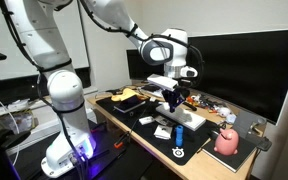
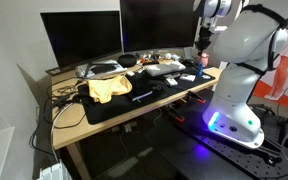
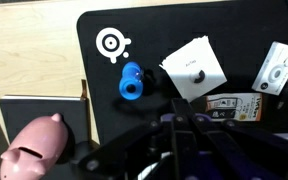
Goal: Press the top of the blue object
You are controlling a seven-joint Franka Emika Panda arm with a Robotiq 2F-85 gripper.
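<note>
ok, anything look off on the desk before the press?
Nothing looks spilled or broken. In the wrist view the white box sits skewed to the edges of the black mat, close beside the blue object. In an exterior view a yellow cloth lies crumpled on the desk.

Wooden desk (image 2: 72,122), dark monitors (image 2: 80,36), white wall (image 2: 9,40)

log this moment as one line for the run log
step: approach | gripper: above black mat, clear of blue object | jaws: closed | blue object: upright on mat, top not yet pressed
</note>
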